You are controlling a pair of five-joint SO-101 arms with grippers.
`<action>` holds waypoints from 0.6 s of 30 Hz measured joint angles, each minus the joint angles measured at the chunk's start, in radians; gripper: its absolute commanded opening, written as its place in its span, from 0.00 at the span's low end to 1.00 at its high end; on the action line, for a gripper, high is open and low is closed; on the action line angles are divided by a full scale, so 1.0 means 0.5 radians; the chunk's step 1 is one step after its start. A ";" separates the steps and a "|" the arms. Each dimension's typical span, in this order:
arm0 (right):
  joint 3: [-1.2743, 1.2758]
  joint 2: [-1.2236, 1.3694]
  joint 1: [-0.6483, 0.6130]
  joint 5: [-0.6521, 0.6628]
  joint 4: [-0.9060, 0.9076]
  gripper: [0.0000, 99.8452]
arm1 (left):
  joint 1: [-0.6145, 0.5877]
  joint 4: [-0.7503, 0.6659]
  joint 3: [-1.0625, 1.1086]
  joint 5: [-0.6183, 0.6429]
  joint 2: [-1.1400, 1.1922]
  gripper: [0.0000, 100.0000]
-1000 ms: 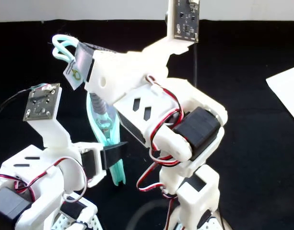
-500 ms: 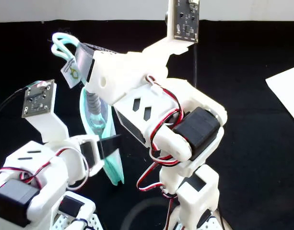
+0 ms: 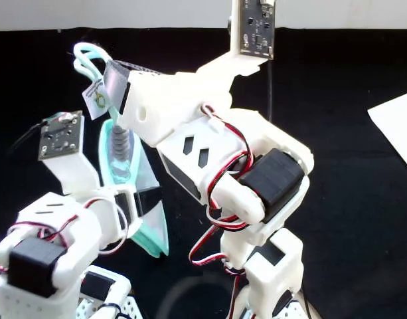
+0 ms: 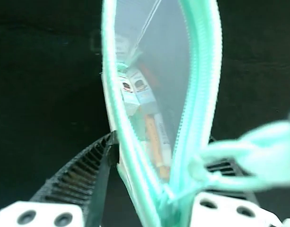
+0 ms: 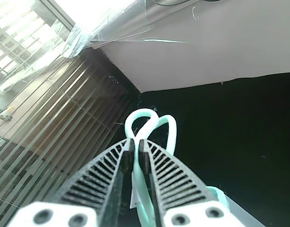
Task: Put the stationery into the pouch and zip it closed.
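Note:
A clear pouch (image 3: pixel 133 179) with a mint zipper hangs stretched between the two arms above the black table. My right gripper (image 3: pixel 113 80) is up at the top and shut on the zipper's mint pull loop (image 3: pixel 87 56); a small paper tag (image 3: pixel 97 100) dangles below it. In the right wrist view the fingers of the right gripper (image 5: pixel 136 142) pinch the loop (image 5: pixel 149 120). My left gripper (image 3: pixel 147 199) is open around the pouch's lower end. In the left wrist view the zipper (image 4: pixel 201 71) gapes open, and several stationery pieces (image 4: pixel 147 127) lie inside, between the fingers of the left gripper (image 4: pixel 161 151).
A white sheet (image 3: pixel 396 123) lies at the table's right edge. A black cloth (image 3: pixel 349 80) covers the table, with a white wall behind. Window blinds (image 5: pixel 50 104) show past the table in the right wrist view.
The left arm has turned and shifted left with the pouch's lower end, so the pouch has swung and its mouth has spread wider. The right arm has stayed put.

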 measured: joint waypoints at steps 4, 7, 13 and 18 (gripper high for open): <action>0.000 0.000 0.000 0.000 0.000 0.01 | 0.000 -0.034 0.012 0.000 0.000 0.01; 0.000 0.000 0.000 0.000 0.000 0.01 | -0.003 -0.055 0.012 -0.126 0.000 0.01; 0.000 0.000 0.009 0.187 0.104 0.01 | -0.003 -0.055 0.015 -0.292 -0.114 0.01; 0.000 0.000 0.184 0.224 0.110 0.01 | 0.006 -0.018 -0.064 -0.298 -0.341 0.01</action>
